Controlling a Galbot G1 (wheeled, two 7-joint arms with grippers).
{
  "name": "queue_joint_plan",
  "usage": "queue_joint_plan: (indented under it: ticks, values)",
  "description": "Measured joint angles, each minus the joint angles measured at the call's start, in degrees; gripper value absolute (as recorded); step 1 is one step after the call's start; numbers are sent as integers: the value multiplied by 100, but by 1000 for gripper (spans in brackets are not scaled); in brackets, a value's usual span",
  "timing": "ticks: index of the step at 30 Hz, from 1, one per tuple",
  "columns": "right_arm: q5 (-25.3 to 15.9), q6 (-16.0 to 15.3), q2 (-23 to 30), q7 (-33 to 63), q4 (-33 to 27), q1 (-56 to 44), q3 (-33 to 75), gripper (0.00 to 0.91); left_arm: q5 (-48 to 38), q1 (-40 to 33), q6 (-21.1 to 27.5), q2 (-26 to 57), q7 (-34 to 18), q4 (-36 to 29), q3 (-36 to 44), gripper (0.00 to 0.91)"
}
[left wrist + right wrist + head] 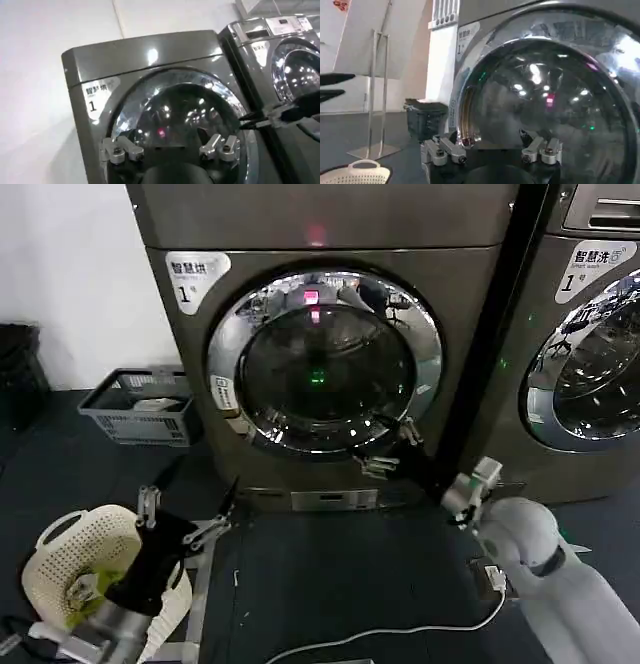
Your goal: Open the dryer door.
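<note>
Nearest the robot, the left gripper (185, 519) hangs low at the left above the white laundry basket (70, 559), its fingers spread wide and empty, well apart from the machine. Farther in, the right gripper (392, 446) reaches to the lower right of the dryer door (325, 362), close against the chrome rim; in the right wrist view its fingers (442, 151) stand open with nothing between them, the rim edge just ahead.

The risk, as I judge it, lies in the grip — the rim is smooth, curved and shiny, so fingers that close on it short of the edge could slide off. A pull that runs across the hinge line rather than outward might strain the latch or leave the door shut. The cable (400, 634) on the floor by the right arm could also snag.

The door sits in the front of the grey dryer (330, 244) marked 1, closed as far as I can tell: a wide chrome ring round dark domed glass, with a small white sticker (224, 396) on the left of the rim. Beyond, at the right, a twin machine (590, 334) stands just beside it.
</note>
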Motion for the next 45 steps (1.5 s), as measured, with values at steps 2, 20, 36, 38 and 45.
queue_joint_plan:
  ticks: [2,20,36,38,45]
  values:
    - [-4,8,58,27,-123,128,-125,907,1,9,0,-6,0,-13,0,907]
    - [-92,0,585,101,-910,1122,-950,907,9,34,-40,-43,-1,-39,-33,907]
    - [-217,48,978,212,-1422,1571,-1360,907,11,44,-68,-71,4,-39,-51,907]
    - [-238,55,1044,226,-1486,1629,-1416,907,11,50,-74,-71,7,-39,-57,907]
    - [-416,96,1315,237,-1751,1814,-1600,907,11,65,-79,-77,24,-42,-93,907]
